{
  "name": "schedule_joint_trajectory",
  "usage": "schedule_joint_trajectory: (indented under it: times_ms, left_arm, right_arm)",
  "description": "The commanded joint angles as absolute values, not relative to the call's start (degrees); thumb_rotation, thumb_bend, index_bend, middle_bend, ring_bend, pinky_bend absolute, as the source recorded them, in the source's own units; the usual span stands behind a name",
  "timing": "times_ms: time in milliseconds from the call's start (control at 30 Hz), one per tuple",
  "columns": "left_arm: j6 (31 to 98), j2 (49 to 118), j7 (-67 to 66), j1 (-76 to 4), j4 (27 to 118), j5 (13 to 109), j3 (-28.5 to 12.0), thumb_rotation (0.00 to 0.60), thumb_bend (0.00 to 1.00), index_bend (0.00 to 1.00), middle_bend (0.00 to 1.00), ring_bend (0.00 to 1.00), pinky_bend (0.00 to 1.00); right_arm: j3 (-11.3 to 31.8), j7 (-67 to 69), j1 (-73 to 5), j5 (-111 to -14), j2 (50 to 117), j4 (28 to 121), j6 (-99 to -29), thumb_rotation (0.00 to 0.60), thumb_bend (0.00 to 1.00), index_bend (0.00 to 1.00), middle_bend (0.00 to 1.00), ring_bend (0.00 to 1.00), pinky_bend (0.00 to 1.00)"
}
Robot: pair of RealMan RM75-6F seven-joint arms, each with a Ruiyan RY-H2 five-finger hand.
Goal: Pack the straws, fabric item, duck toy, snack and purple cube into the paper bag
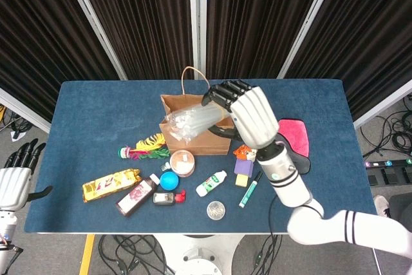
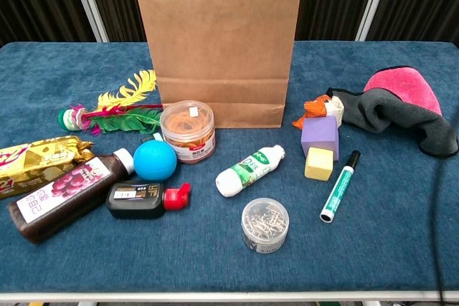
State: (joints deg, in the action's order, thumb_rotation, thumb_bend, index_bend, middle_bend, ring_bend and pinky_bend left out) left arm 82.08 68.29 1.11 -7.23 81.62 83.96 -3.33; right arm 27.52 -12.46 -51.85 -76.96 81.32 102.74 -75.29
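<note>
- The right hand [image 1: 248, 113] is up in the air over the paper bag [image 1: 196, 130], and its fingers are wrapped around a bunch of clear straws [image 1: 191, 122].
- The straws stick out to the left from the hand, above the open top of the bag. The loose end looks like it is just over the bag's mouth, but it is hard to be sure from above.
- The bag stands upright near the middle of the table [image 1: 96, 107], a bit toward the back edge.
- Just right of the bag's front corner sits the duck toy [image 2: 320, 109], touching the purple cube [image 2: 320, 136]. A small yellow block [image 2: 319, 163] lies in front of the cube.
- The pink and gray cloth [image 2: 401, 105] lies near the right edge of the table.
- A green marker [image 2: 340, 185] lies in front of the cloth.
- The snack [image 2: 36, 160] in its gold wrapper is near the front left corner, next to a dark juice bottle [image 2: 61, 195].
- A blue ball [image 2: 154, 160] and a jar of rubber bands [image 2: 188, 130] sit in front of the bag.
- The left hand [image 1: 15, 177] hangs off the left edge of the table, holding nothing, with its fingers straight and close together.
</note>
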Motion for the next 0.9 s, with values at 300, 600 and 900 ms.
schedule_joint_trajectory:
  times_ms: [300, 600, 900]
  left_arm:
    - [81.59, 68.06, 3.1, -7.04, 79.94, 83.25, -3.29, 0.6, 0.06, 0.08, 0.03, 0.0, 0.17]
    - [81.02, 67.83, 3.26, -7.75, 80.09, 83.32, -3.59, 0.6, 0.06, 0.08, 0.03, 0.0, 0.17]
    - [80.68, 67.94, 2.71, -7.88, 80.43, 83.33, -3.29, 0.6, 0.06, 0.08, 0.03, 0.0, 0.17]
  right_arm:
    - [35.57, 1.34, -59.83, -62.96, 99.17, 87.08, -75.77, 0.6, 0.21, 0.72, 0.56, 0.46, 0.56]
    - [36.53, 1.31, -58.16, -58.23, 100.35, 88.8, -76.08, 0.6, 0.23, 0.72, 0.56, 0.46, 0.56]
    - [35.63, 1.3, -55.61, -54.86, 100.21, 90.76, -75.18, 0.6, 0.24, 0.72, 0.56, 0.46, 0.56]
